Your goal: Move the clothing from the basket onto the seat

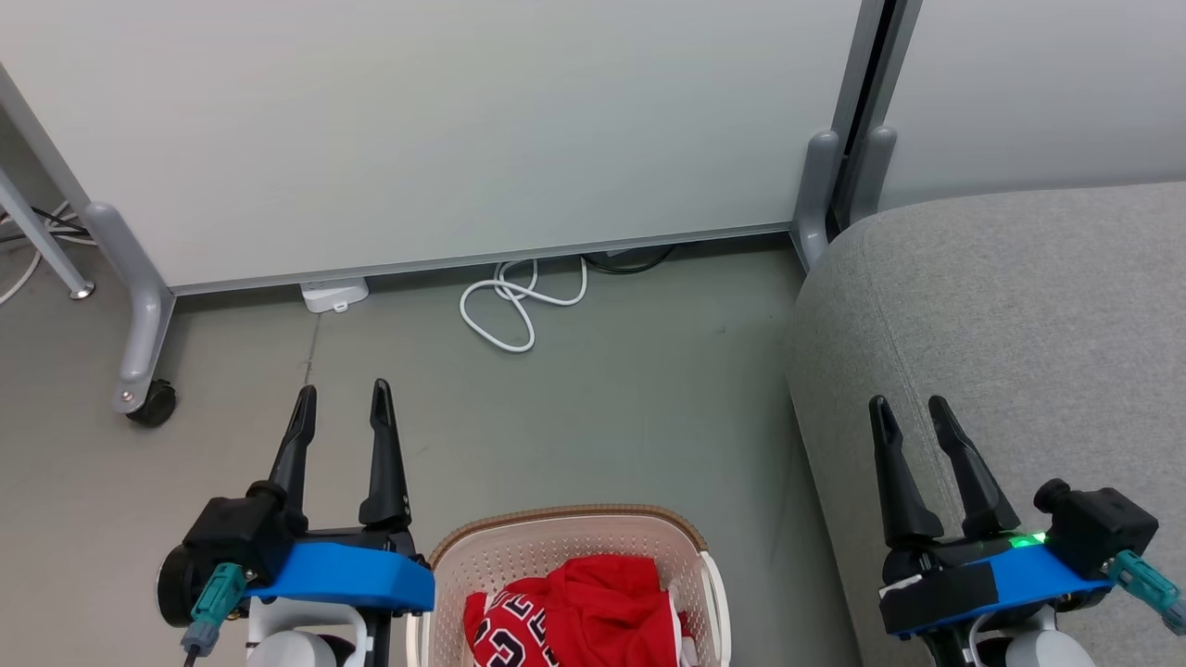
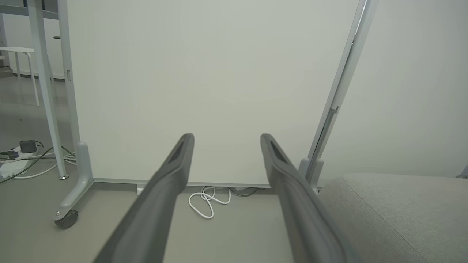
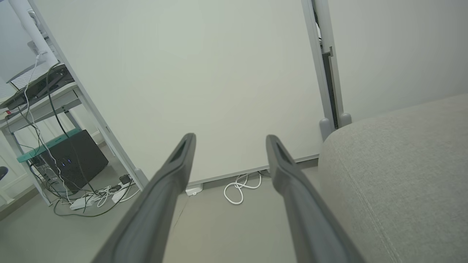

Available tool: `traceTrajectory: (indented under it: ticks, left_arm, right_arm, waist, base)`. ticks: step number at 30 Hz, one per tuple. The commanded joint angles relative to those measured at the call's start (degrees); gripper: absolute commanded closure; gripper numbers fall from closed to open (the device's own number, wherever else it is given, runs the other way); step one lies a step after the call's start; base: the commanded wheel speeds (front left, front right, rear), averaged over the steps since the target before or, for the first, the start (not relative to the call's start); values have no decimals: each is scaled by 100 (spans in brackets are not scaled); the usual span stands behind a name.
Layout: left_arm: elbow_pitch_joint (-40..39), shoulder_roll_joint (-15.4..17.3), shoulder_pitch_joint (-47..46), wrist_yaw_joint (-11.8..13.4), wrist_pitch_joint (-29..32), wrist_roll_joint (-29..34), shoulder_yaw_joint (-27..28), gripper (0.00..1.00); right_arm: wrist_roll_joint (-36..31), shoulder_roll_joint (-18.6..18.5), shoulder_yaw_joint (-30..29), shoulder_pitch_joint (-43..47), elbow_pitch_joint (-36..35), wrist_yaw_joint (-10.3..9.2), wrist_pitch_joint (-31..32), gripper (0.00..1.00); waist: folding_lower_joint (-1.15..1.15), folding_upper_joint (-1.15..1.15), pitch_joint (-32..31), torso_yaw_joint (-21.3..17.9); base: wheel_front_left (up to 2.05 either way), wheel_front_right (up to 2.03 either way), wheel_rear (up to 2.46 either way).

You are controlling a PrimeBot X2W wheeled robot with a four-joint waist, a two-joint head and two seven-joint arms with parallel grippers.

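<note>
Crumpled red clothing (image 1: pixel 593 602), one piece a numbered jersey (image 1: pixel 505 639), lies in the cream laundry basket (image 1: pixel 565 512) at bottom centre; soft, light and limp, it seems best pinched at a raised fold. On either side, the left gripper (image 1: pixel 343 394) and right gripper (image 1: pixel 910 406) stand with fingers spread and empty, beside the grey seat (image 1: pixel 1019 306) at right.

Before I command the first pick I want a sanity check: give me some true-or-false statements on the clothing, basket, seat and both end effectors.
1. The red clothing lies in the basket. True.
2. The left end effector is shut on a garment. False: it is open and empty, over the floor left of the basket.
3. The seat is on the basket's right. True.
4. The right end effector is shut. False: it is open and empty, by the seat.
5. The white cable lies in the basket. False: it lies on the floor by the partition.
</note>
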Motion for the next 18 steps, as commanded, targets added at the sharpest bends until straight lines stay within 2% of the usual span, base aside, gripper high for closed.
traceTrajectory:
  ticks: [1, 18]
  left_arm:
    - [-50, 44, -113, 36, -43, 123, -41, 0]
    - [-8, 61, -136, 103, -244, 932, -205, 0]
  right_arm:
    - [-123, -44, 21, -100, -67, 12, -45, 0]
    - [-937, -49, 114, -121, -103, 13, -243, 0]
  waist:
    - [0, 0, 1, 3]
    - [0, 0, 53, 34]
  base:
    - [0, 0, 0]
    - [0, 0, 0]
